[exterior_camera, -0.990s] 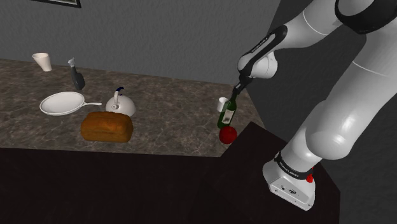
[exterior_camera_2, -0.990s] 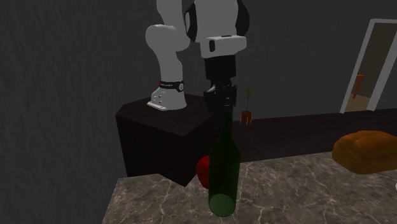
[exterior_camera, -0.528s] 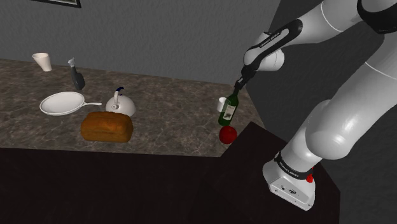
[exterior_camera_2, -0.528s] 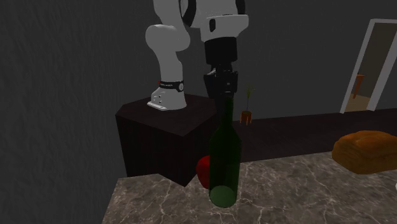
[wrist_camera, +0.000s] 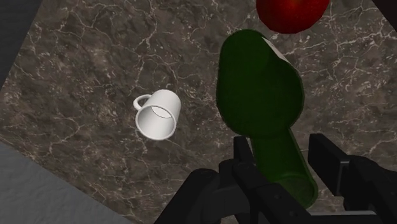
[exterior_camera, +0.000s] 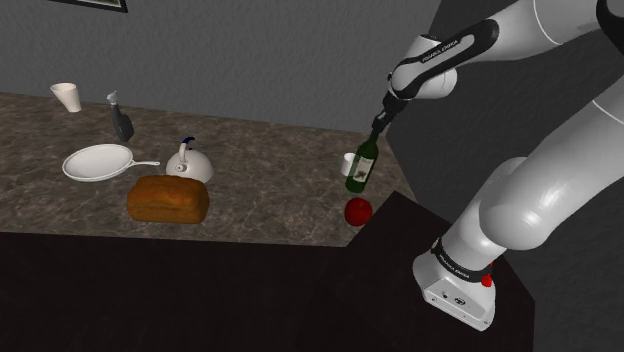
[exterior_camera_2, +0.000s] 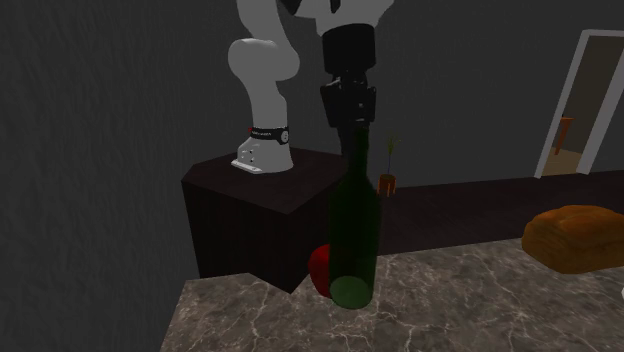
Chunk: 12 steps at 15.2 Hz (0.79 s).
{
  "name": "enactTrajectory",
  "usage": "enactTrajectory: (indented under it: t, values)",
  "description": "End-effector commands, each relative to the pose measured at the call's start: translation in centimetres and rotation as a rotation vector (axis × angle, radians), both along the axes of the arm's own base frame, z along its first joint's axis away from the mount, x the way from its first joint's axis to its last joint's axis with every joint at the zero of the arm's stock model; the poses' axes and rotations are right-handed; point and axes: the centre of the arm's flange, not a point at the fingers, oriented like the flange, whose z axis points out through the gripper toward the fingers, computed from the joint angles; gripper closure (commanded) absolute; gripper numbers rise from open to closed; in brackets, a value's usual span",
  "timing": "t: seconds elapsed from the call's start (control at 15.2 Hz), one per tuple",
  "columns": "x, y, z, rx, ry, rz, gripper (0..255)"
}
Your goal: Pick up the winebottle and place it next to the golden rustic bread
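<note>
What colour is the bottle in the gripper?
The bottle is dark green, clearest in the wrist view.

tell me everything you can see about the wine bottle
The wine bottle is dark green, glassy-looking, with a white label and a long neck. The black gripper clasps that neck, and the bottle hangs tilted, clear of the marbled counter, near a red apple and a white mug. Nothing else touches it.

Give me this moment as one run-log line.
hand: shut on neck of dark green wine bottle | bottle: tilted, off the marble counter | golden-brown bread loaf: far toward shoulder view's left | placing: not yet done
</note>
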Motion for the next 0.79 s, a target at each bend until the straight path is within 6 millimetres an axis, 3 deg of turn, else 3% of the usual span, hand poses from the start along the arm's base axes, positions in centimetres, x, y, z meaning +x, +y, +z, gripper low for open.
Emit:
enactTrajectory:
  t: [0.0, 0.73]
  values:
    - [0.0, 0.0, 1.2, 0.000, 0.000, 0.000, 255]
    - [0.0, 0.0, 7.0, 0.000, 0.000, 0.000, 255]
